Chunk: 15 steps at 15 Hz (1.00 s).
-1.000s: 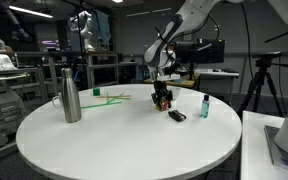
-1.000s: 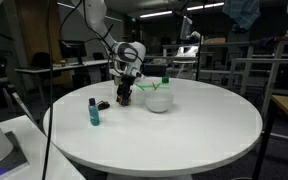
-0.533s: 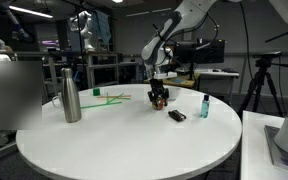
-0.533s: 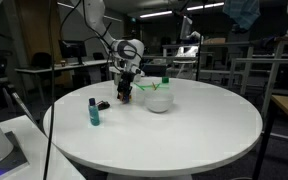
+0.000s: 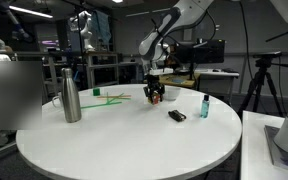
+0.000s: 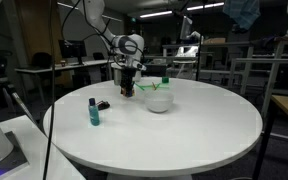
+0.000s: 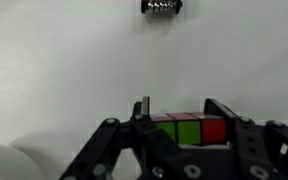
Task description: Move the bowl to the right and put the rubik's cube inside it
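My gripper [image 7: 179,118] is shut on the rubik's cube [image 7: 189,132]; green and red squares show between the two fingers in the wrist view. In both exterior views the gripper [image 5: 155,96] [image 6: 130,89] hangs a little above the white round table with the cube in it. The small white bowl [image 6: 159,101] stands on the table just beside the gripper, apart from it. A white rounded edge of the bowl [image 7: 4,160] shows at the lower left of the wrist view.
A tall steel bottle [image 5: 71,95] stands at one side of the table [image 5: 124,150]. A flat black object [image 5: 177,116] [image 6: 103,105] [image 7: 162,6] and a small teal bottle [image 5: 205,106] [image 6: 93,111] sit on the gripper's other side. Green sticks [image 5: 109,97] lie behind.
The gripper has risen slightly with the cube and shifted sideways toward the bowl, away from the black object and teal bottle. Its grip has not changed.
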Tool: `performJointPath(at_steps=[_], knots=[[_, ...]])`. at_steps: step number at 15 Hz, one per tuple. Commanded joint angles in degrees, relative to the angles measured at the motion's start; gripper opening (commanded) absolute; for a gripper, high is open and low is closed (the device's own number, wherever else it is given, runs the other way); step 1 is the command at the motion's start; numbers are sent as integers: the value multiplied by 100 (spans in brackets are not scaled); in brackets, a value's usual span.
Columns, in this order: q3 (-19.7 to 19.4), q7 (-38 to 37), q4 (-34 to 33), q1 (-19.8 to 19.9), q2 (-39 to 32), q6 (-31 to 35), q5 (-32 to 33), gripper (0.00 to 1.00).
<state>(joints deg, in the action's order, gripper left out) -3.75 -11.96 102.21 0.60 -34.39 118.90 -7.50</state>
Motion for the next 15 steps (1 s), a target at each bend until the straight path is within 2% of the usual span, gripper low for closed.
performJointPath(at_steps=[1,15], knots=[[-63,-218,16,16,287,-120,47,35],[-363,-453,177,384,700,-127,-76,35]])
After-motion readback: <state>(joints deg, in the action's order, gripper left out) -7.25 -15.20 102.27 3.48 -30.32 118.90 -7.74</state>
